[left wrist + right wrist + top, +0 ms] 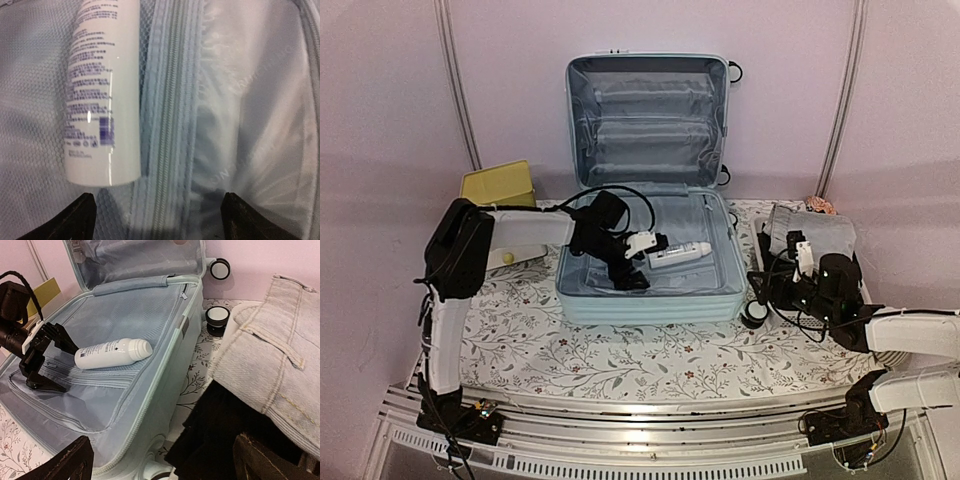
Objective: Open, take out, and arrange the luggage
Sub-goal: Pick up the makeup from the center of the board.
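Observation:
The luggage [650,305] lies open on the table, its lid [648,120] standing upright against the wall. A grey mesh divider with a zip [170,125] covers the lower half. A white bottle [680,254] lies on the divider; it also shows in the left wrist view [102,100] and the right wrist view [110,354]. My left gripper [632,265] is open and empty inside the suitcase, just off the bottle's flat end [157,215]. My right gripper [772,272] is open and empty beside the suitcase's right front corner [162,460], above a black cloth [220,440].
A folded pale denim garment [270,355] lies right of the suitcase, over the black cloth. Caster wheels [218,320] stick out on the suitcase's right side. A yellow-topped box [498,185] stands at the back left. A floral cloth [620,350] covers the table.

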You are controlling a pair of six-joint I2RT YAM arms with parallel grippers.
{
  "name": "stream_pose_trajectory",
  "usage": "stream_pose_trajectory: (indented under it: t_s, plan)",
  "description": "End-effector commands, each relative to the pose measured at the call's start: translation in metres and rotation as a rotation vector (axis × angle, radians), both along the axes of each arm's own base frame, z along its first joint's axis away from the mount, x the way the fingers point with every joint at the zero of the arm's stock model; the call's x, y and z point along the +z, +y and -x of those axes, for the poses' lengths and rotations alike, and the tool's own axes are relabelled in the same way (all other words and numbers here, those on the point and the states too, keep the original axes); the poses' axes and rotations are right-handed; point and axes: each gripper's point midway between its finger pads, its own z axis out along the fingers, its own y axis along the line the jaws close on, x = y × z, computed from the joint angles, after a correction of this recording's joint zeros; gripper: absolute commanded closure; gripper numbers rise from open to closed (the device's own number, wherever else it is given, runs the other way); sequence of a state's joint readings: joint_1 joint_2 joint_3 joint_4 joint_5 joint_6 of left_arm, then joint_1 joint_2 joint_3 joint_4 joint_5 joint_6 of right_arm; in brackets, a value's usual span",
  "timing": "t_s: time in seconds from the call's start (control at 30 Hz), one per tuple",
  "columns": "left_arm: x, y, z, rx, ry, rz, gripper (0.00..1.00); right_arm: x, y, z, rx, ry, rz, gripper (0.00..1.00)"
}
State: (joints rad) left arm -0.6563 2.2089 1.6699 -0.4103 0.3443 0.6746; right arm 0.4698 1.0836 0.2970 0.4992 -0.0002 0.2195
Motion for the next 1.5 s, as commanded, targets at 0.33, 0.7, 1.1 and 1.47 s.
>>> stream_pose_trajectory:
  t_s: [0.33, 0.7, 1.1, 1.47]
  plan:
    - [0.100, 0.033, 0.057, 0.117, -0.048, 0.142, 0.11, 0.017, 0.127, -0.039, 0.575, 0.223, 0.370, 0.01]
    - [0.150, 0.058, 0.068, 0.294, -0.081, 0.308, 0.10, -0.054, 0.134, -0.082, 0.740, 0.388, 0.995, 0.03]
    - [0.170, 0.088, 0.079, 0.433, -0.094, 0.404, 0.09, -0.018, 0.147, -0.114, 0.847, 0.082, 1.144, 0.01]
    - [0.182, 0.123, 0.059, 0.669, 0.005, 0.523, 0.07, -0.029, 0.166, -0.151, 0.936, -0.066, 1.233, 0.02]
